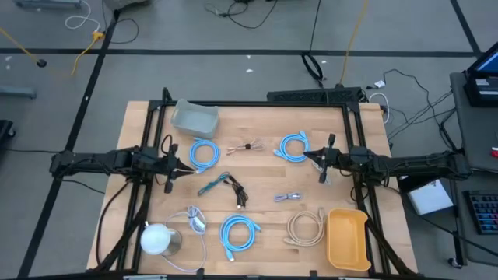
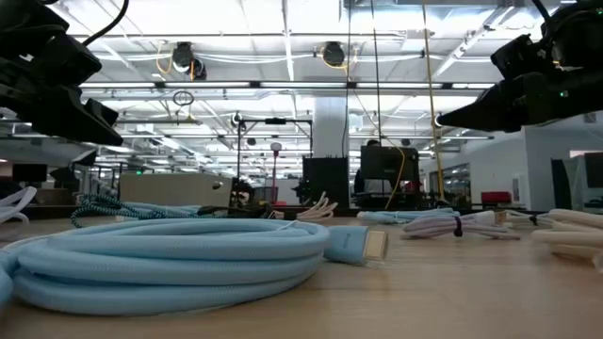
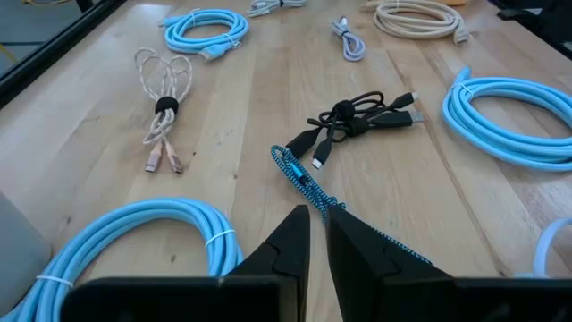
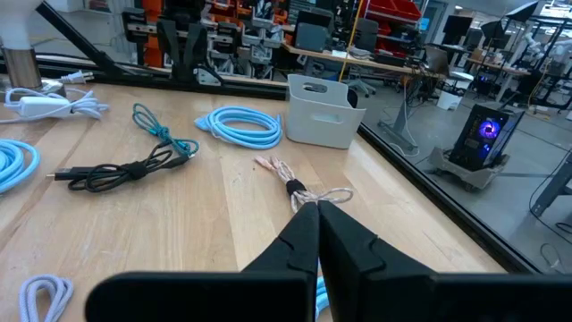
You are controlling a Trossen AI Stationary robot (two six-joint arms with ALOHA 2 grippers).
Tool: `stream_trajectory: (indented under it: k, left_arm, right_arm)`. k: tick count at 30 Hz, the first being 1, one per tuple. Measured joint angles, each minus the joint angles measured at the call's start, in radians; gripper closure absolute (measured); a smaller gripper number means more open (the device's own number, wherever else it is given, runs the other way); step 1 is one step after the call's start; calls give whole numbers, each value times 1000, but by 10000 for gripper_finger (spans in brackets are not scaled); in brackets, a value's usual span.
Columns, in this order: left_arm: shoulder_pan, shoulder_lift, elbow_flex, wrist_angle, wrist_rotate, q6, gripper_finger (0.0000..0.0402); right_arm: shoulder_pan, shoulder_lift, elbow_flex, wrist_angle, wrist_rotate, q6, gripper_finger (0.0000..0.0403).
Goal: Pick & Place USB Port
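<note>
Two tools: both mine, both hovering above the tabletop (image 1: 257,167), nothing held.
Left tool (image 1: 173,173): fingers slightly apart, empty; hangs over the near end of the teal cable (image 1: 212,185).
Right tool (image 1: 321,163): fingers together, empty; sits by the blue coil (image 1: 295,147) on the right side.
Task item: no loose USB port visible; I take the bundled cables as the candidates. Black cable (image 1: 236,192) lies mid-tabletop, its plugs touching the teal cable's end. Pink cable (image 1: 247,146) lies farther back, straight ahead in the right wrist view.
Bins: grey bin (image 1: 194,117) at back left, yellow bin (image 1: 348,238) at front right.
Step in hand (judgement): approach and pick, not yet begun.
Method: open the fingers before descending; aim at the tied middle of a bundle, not a loose plug.
Risk: teal and black cables overlap, so one lift may drag both.
Advice: straddle one bundle only, close, lift straight up, check nothing trails.
</note>
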Motion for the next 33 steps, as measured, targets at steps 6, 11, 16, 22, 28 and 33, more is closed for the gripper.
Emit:
stream_trajectory:
  k: [6,11,16,22,28,33]
  left_arm:
    - [0,0,0,0,0,0,355]
    - [0,0,0,0,0,0,355]
    - [0,0,0,0,0,0,355]
    - [0,0,0,0,0,0,355]
    - [0,0,0,0,0,0,355]
    - [0,0,0,0,0,0,355]
  right_arm:
    - [0,0,0,0,0,0,403]
    - [0,0,0,0,0,0,403]
    - [0,0,0,0,0,0,403]
    - [0,0,0,0,0,0,403]
    - [-12,15,0,135,11,-15,403]
    - [-16,19,0,181,31,78,403]
